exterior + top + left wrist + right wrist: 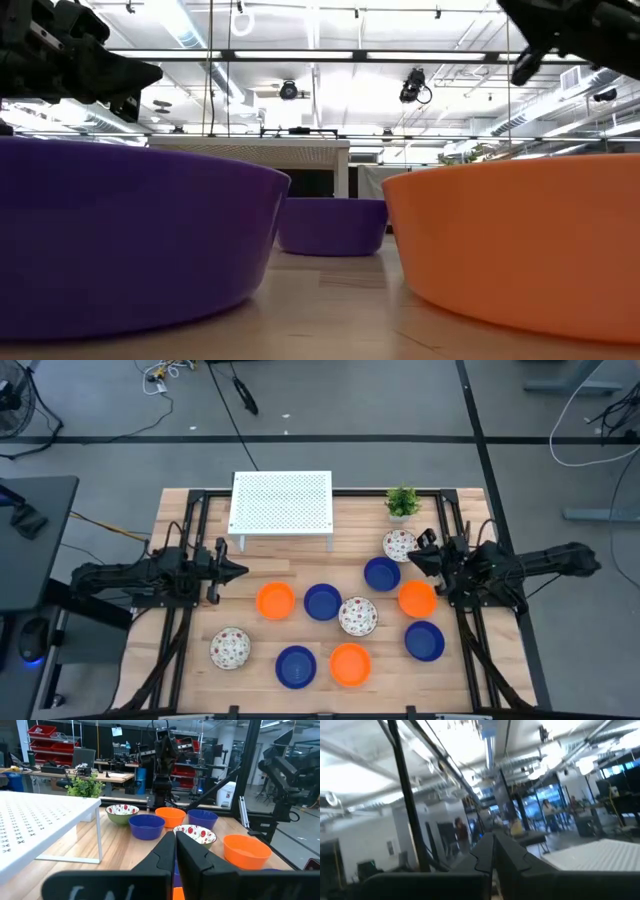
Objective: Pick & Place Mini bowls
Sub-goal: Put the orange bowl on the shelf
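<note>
Mini bowls (322, 602) are lying scattered across the desk (200, 660) in front of the white rack (282, 503), with a potted plant (402, 502) beside it. Left gripper (240, 569) and right gripper (412, 557) are both hovering with jaws clenched, grasping nothing

The bench (190, 650) is pale wood with smooth planks. The mini bowls (322, 602) look smooth and a bit shiny (like plastic). The white rack (281, 503) looks matt, full of tiny holes.
</note>
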{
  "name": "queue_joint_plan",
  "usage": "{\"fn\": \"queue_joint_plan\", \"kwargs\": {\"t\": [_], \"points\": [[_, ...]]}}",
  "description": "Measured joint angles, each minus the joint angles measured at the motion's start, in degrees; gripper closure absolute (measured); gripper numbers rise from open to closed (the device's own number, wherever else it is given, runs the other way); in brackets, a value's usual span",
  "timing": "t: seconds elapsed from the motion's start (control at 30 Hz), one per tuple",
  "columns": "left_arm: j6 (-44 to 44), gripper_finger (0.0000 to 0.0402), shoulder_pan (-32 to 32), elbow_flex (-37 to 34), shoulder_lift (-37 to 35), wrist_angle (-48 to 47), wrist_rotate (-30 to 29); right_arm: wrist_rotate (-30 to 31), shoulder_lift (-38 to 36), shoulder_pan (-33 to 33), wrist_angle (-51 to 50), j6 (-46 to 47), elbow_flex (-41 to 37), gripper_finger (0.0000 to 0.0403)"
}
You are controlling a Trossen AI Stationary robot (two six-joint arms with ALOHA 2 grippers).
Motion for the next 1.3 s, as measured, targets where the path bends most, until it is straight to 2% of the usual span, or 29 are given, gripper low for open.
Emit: {"fn": "queue_joint_plan", "kwargs": {"t": [0.13, 0.3, 0.37, 0.5, 0.63, 0.7, 0.83, 1.03, 1.1, 1.3], "points": [[-1.21, 0.0383, 0.01, 0.00, 0.00, -0.04, -0.02, 0.00, 8.95, -0.02, -6.18, -3.64, 7.62, 0.0380], [-5.28, 0.0383, 0.01, 0.00, 0.00, 0.53, 0.30, 0.00, 19.13, -0.02, -22.68, -11.46, 18.73, 0.0380], [-5.09, 0.0383, 0.02, -0.02, 0.02, 4.85, -1.45, 0.00, 22.88, -0.02, -27.63, -13.69, 22.17, 0.0379], [1.48, 0.0383, -1.53, 0.23, 1.98, 16.32, 0.12, 0.00, 28.07, 0.02, -32.22, -16.68, 25.99, 0.0367], [6.83, 0.0383, -5.01, 5.94, 10.02, 13.48, -8.35, 0.00, 30.48, 0.00, -33.32, -18.31, 26.55, 0.0346], [8.09, 0.0381, -6.84, 10.32, 16.62, 10.41, -12.18, 0.00, 31.27, 0.00, -33.96, -18.31, 26.55, 0.0336], [9.57, 0.0365, -10.29, 21.86, 31.28, 3.45, -16.24, 0.00, 33.17, 0.02, -35.10, -18.27, 26.53, 0.0316], [5.64, 0.0319, -14.04, 42.44, 52.15, -18.12, -21.91, -0.61, 36.75, 0.02, -34.83, -18.39, 26.51, 0.0292], [2.35, 0.0297, -14.89, 48.94, 57.86, -25.19, -21.86, -0.65, 38.20, 0.02, -34.19, -18.20, 26.51, 0.0286], [-9.47, 0.0220, -17.51, 64.11, 73.43, -46.57, -13.93, -0.62, 41.15, 0.69, -33.80, -15.36, 26.51, 0.0274]]}}
